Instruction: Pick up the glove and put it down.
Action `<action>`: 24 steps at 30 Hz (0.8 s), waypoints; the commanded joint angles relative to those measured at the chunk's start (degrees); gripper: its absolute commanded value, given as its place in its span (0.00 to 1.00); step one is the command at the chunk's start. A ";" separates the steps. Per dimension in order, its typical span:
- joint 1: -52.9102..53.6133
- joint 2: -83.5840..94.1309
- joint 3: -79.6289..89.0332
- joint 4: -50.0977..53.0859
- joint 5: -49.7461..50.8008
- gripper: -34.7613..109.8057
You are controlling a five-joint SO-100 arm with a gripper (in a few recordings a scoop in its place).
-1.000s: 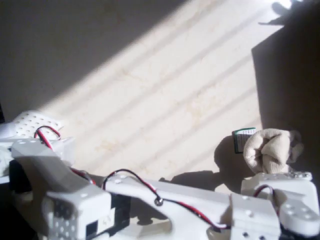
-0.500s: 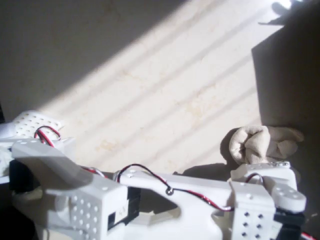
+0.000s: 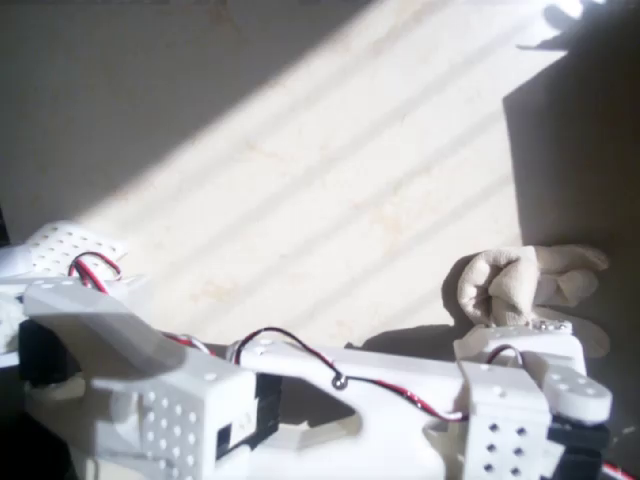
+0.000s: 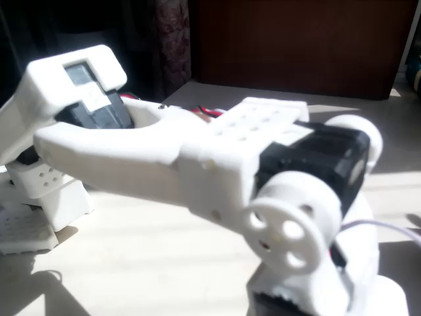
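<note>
A crumpled beige glove (image 3: 525,282) lies on the sunlit table (image 3: 330,180), just beyond the white arm's tool (image 3: 520,335); whether the tool grips it cannot be told.

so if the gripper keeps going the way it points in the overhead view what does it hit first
Most likely the glove, bunched right ahead of the gripper's end. The fingertips are hidden and height is unclear, so contact can't be confirmed.
</note>
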 commanded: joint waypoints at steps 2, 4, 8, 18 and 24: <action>0.09 4.48 -2.02 1.41 -0.53 0.43; 0.09 5.62 -2.02 1.85 -0.53 0.43; 0.09 10.63 -2.02 2.29 -0.53 0.43; -8.61 23.03 -2.02 7.38 0.35 0.43; -18.63 23.73 -2.02 7.38 0.53 0.43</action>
